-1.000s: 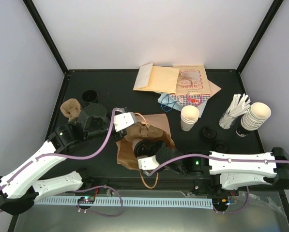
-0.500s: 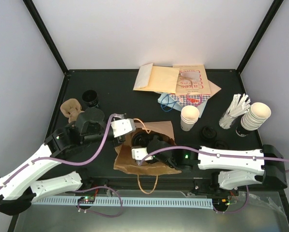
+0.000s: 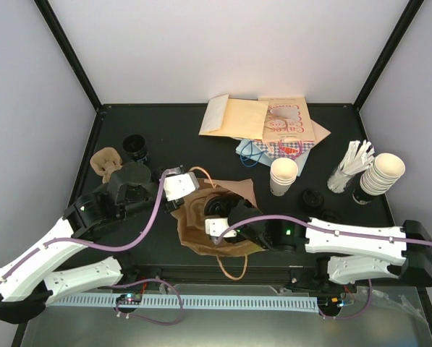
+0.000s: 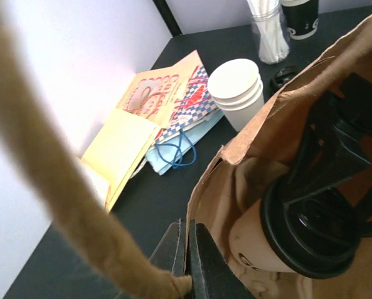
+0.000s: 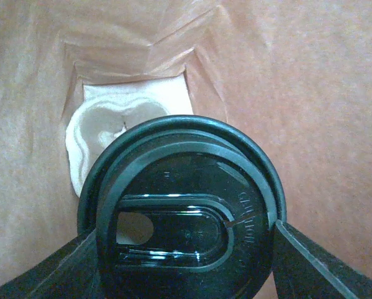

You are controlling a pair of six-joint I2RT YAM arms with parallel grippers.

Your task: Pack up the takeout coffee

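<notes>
The right pincer [image 5: 186, 265] grips the lidded coffee cup [image 5: 182, 212], one black finger on each side of the lid, down inside the brown paper bag [image 5: 310, 93]. The bag's walls crowd close ahead of it and on both sides. The left pincer [image 4: 187, 252] is closed on the bag's rim beside the rope handle [image 4: 61, 205]. A stack of cups [image 4: 237, 90] stands beyond that edge.

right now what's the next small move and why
Probably ease the right gripper a little deeper before letting go: it grips the takeout coffee at its lid just inside the paper bag, whose rim the left gripper pinches open.
</notes>
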